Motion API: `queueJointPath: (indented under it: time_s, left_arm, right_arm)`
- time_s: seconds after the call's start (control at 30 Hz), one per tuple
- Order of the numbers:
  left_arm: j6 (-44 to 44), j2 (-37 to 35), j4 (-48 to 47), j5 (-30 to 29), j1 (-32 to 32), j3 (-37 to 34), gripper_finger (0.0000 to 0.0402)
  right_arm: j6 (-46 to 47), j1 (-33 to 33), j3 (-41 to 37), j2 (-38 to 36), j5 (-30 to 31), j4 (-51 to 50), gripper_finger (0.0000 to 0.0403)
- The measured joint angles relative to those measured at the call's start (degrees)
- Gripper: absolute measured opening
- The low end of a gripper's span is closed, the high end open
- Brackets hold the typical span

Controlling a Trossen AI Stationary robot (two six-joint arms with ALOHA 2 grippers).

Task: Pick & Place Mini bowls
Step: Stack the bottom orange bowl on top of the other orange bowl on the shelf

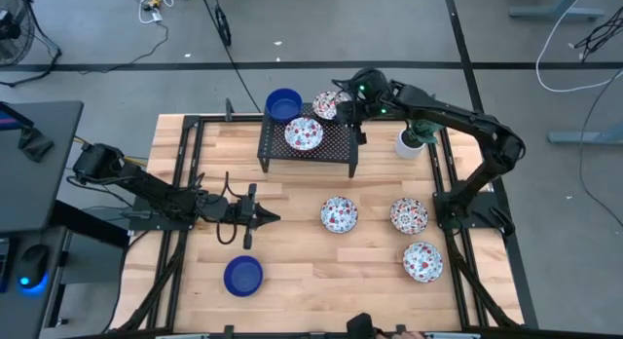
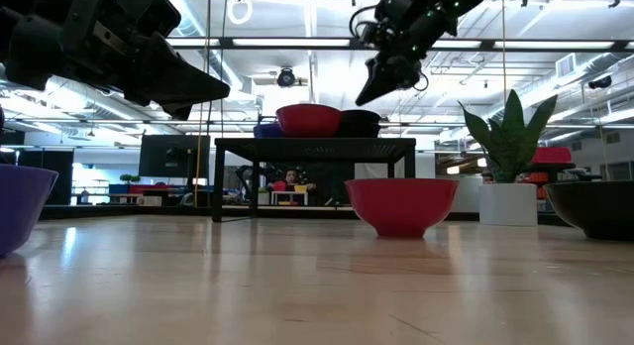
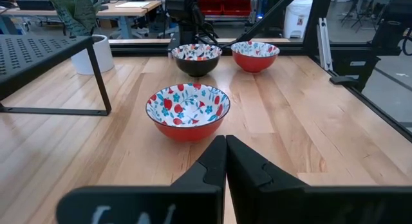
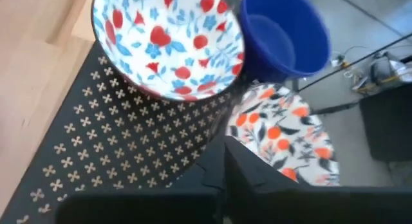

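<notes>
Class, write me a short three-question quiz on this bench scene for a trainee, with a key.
1. True or false: the left pincer is shut and holds nothing.
2. Where is the right pincer? A: above the black rack. B: low over the wooden table, near its front edge. C: inside the plant pot.
3. In the high view, how many mini bowls stand directly on the wooden table, not on the rack?

Key: 1 true; 2 A; 3 four.
</notes>
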Motion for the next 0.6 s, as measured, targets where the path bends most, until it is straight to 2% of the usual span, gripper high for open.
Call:
queueJointPath:
  time_s: [0.13, 0.6]
  left_arm:
    - [0.0, 0.0, 0.0, 0.0, 0.0, 0.0, 0.0016]
    - [0.2, 0.0, 0.0, 0.0, 0.0, 0.0, 0.0016]
  right_arm:
    - [0.0, 0.0, 0.0, 0.7, -0.2, 0.6, 0.0016]
    - [1.2, -0.5, 0.0, 0.8, -0.1, 0.2, 0.0004]
